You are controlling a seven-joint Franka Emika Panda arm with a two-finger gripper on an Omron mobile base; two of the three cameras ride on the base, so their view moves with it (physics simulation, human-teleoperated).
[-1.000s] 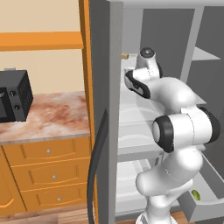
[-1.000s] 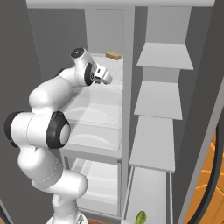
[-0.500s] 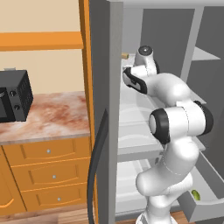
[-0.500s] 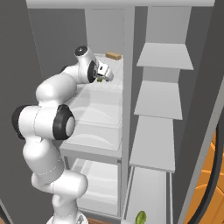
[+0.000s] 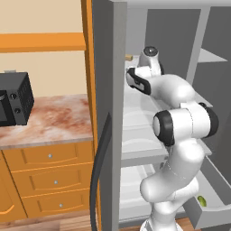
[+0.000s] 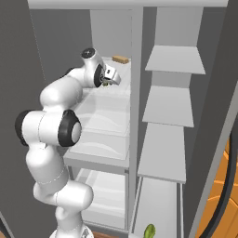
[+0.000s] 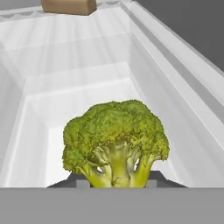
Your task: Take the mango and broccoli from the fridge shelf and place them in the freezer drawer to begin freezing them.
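The broccoli (image 7: 114,142), a bumpy green clump on a pale stalk, stands upright close to the hand camera on the translucent fridge shelf (image 7: 87,57). My gripper (image 7: 113,181) is shut on the broccoli, a dark fingertip on each side of the stalk. From the right base view, the gripper (image 6: 110,80) reaches in over the upper shelf (image 6: 107,100). Low down, the yellow-green mango (image 5: 201,201) lies in the pulled-out grey freezer drawer (image 5: 214,213), and the mango (image 6: 149,231) also shows at the bottom edge of the right base view.
A tan block (image 7: 69,6) lies at the back of the shelf, also seen as the tan block (image 6: 120,59). Clear bins sit below the shelf. Grey shelves (image 6: 169,100) fill the right compartment. A counter (image 5: 49,119) with a black microwave (image 5: 13,99) stands left of the fridge.
The hand has pushed farther in over the shelf towards the back, and the jaws have gone from wide open to shut around the broccoli.
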